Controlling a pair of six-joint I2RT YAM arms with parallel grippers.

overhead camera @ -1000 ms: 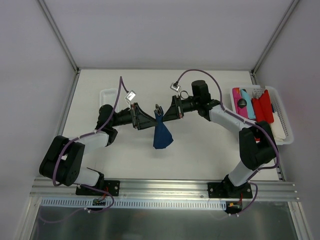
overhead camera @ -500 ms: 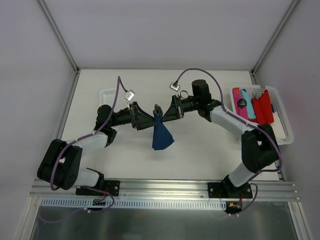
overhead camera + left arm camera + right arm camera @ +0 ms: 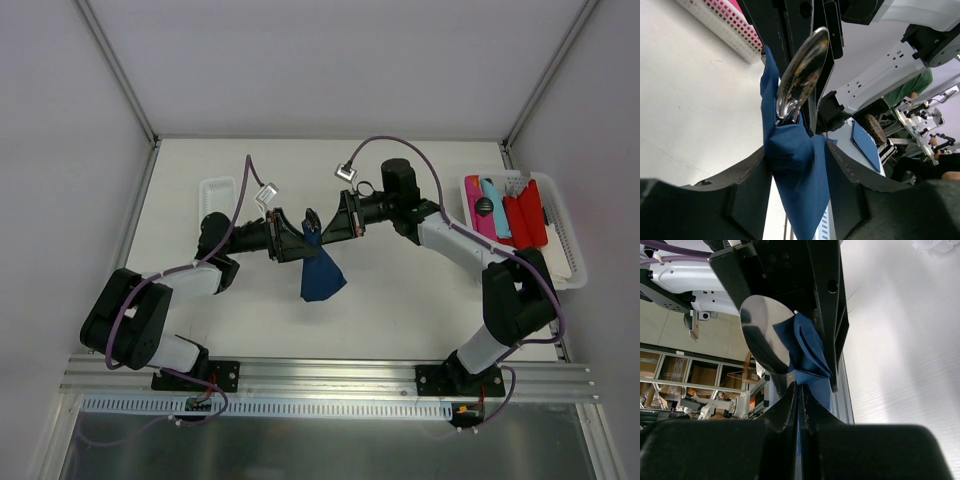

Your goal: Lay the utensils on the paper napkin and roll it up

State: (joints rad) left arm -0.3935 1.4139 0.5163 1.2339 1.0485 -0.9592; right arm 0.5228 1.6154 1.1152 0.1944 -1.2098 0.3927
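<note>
The dark navy paper napkin (image 3: 322,278) hangs above the table between my two grippers, bunched at the top and drooping to a point. A shiny silver spoon is wrapped in it; its bowl sticks out in the left wrist view (image 3: 801,70) and the right wrist view (image 3: 765,335). My left gripper (image 3: 300,238) has its fingers on both sides of the napkin wad (image 3: 800,170). My right gripper (image 3: 318,225) faces it from the right, jaws pressed nearly together on a thin edge of the napkin (image 3: 807,347) by the spoon's neck. The spoon's handle is hidden in the folds.
A white basket (image 3: 575,250) at the right edge holds red, pink and turquoise plastic pieces (image 3: 525,215). A long white tray (image 3: 215,187) lies at the back left behind the left arm.
Both grippers and the hanging napkin have shifted slightly. The left arm's elbow has swung a little. The left gripper has closed further; the right is still shut.
</note>
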